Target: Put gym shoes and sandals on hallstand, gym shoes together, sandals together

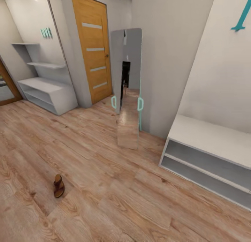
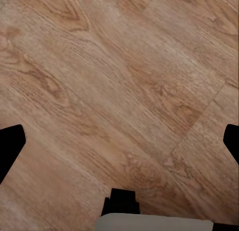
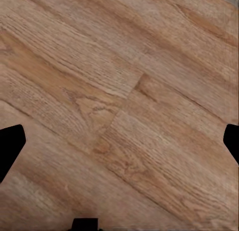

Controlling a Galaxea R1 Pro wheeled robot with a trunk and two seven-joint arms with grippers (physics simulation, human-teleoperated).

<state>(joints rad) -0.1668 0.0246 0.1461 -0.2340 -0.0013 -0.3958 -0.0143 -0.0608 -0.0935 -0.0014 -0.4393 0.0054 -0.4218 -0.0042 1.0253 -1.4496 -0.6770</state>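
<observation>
One sandal (image 1: 58, 186) lay alone on floor (image 1: 104, 200), well apart from hallstand (image 1: 48, 90) at far wall, L side. Low white shelf unit (image 1: 209, 155) stood R. Mirror (image 1: 127, 88) between. L pincer (image 2: 119, 141) spread, empty, over bare planks; R pincer (image 3: 119, 141) likewise.

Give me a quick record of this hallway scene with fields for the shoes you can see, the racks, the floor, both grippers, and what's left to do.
shoes in view: one brown sandal lying on the floor, head view lower left
hallstand: pale bench with wall shelves, far left, nothing on it
other unit: low white shelf unit at right
floor: wood-grain planks
also present: orange door, standing mirror
left gripper: open, empty, over bare floor
right gripper: open, empty, over bare floor
remaining: sandal not yet on the rack
</observation>
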